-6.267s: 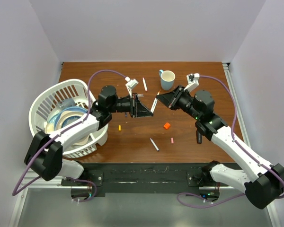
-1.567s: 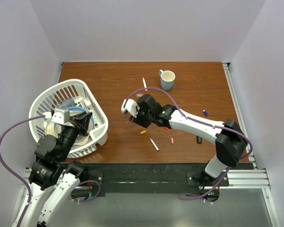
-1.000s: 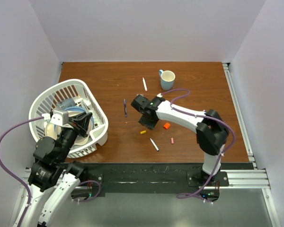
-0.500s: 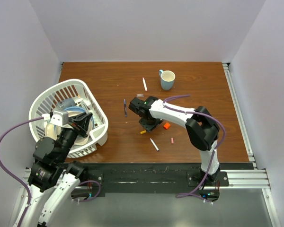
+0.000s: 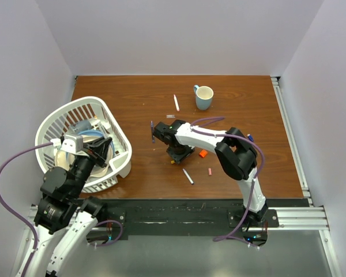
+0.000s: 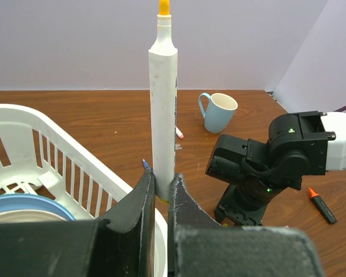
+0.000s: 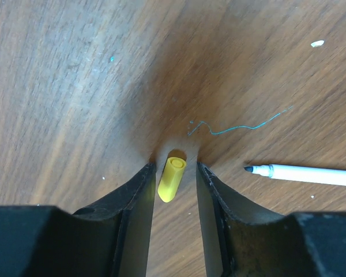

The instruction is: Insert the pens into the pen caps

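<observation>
My left gripper [image 6: 160, 186] is shut on a white pen [image 6: 162, 115], held upright with its orange tip on top. In the top view it [image 5: 100, 148] hovers over the dishes in the basket. My right gripper [image 7: 174, 167] points down at the table, open, its fingers on either side of a yellow cap [image 7: 172, 179] lying flat, a small gap on each side. From above, that gripper [image 5: 177, 154] covers most of the cap [image 5: 173, 161]. Loose on the table lie an orange cap [image 5: 202, 153], a pink cap [image 5: 209, 171], white pens [image 5: 187, 176] [image 5: 176, 103] and a dark purple pen [image 5: 152, 131].
A white laundry basket [image 5: 57, 115] with dishes stands at the left. A pale blue mug [image 5: 203, 97] sits at the back. A black highlighter with an orange end [image 6: 322, 205] lies right of the right arm. A white pen with a dark tip [image 7: 303, 174] lies just right of my right fingers.
The right gripper has shifted a little left and come down around the yellow cap. The left arm has moved up and over to the basket with its pen.
</observation>
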`<act>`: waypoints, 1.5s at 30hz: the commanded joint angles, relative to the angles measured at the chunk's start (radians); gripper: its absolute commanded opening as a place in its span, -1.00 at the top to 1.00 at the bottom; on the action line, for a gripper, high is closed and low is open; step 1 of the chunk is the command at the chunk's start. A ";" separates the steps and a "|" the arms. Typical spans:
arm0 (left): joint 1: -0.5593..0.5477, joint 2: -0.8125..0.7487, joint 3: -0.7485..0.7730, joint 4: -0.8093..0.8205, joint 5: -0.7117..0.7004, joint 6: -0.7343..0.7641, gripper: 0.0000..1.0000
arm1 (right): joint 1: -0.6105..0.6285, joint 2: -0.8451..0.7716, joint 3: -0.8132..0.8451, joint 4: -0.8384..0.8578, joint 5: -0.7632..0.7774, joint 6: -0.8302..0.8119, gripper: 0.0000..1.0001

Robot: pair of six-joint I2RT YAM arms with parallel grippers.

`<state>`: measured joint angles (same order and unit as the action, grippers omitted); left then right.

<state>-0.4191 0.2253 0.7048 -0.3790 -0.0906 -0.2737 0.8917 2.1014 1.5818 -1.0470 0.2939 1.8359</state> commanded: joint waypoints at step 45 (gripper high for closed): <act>-0.081 0.595 -0.142 0.413 0.781 -0.272 1.00 | 0.007 -0.851 -0.522 0.904 0.065 -1.096 1.00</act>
<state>-0.4946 0.8276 0.5583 -0.0780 0.5697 -0.5304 0.9012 1.2980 1.0374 -0.2756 0.3996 0.8700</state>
